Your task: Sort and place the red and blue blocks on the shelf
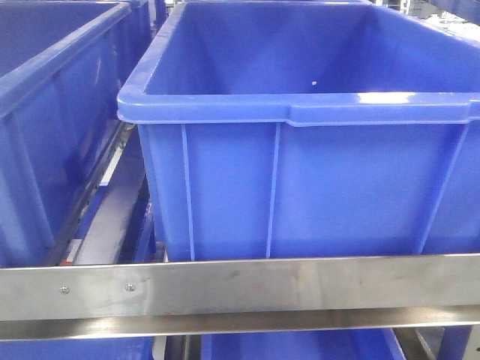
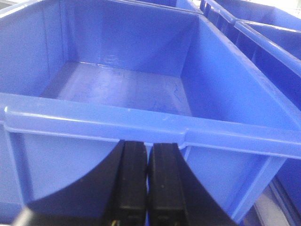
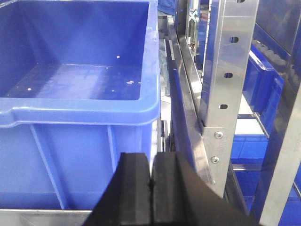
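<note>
Both end effectors, left [image 2: 148, 188] and right [image 3: 151, 193], pressed together and empty, face blue bins [image 1: 300, 112] on the shelf [image 1: 240, 289]; no blocks visible.

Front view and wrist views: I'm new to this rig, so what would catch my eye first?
A big blue bin, empty, fills the front view, on the shelf behind its steel rail. In each wrist view a black pincer, left and right, sits shut and empty before a bin. No blocks show.

steel shelf [image 1: 300, 289] — shiny screwed front rail
</note>
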`<state>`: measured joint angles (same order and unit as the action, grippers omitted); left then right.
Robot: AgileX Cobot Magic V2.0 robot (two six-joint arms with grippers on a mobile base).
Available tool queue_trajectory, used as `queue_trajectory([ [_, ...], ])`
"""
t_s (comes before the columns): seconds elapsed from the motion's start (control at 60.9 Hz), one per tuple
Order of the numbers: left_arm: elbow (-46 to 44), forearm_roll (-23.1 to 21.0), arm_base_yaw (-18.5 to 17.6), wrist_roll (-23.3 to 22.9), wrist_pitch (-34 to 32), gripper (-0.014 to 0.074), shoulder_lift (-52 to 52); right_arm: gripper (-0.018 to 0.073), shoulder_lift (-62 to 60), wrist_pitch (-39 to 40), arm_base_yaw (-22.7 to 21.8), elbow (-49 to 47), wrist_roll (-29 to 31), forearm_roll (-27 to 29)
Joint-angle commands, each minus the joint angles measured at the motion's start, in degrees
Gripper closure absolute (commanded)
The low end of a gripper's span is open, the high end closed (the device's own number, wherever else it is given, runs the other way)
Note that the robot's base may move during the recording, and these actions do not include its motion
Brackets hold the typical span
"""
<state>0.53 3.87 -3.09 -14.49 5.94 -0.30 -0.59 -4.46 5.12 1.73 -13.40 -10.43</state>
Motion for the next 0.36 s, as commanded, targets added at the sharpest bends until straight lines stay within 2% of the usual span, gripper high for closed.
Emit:
queue_trajectory([
  [0.0, 1.29, -0.41, -0.02, 0.09, -5.20, 0.0456, -0.99, 0.0503, -1.18, 5.41, -0.28, -1.28, 0.12, -0.69],
  [0.345, 1.29, -0.41, -0.02, 0.09, -5.20, 0.0456, -0.99, 0.0503, -1.18, 5.41, -0.28, -1.28, 0.12, -0.69],
])
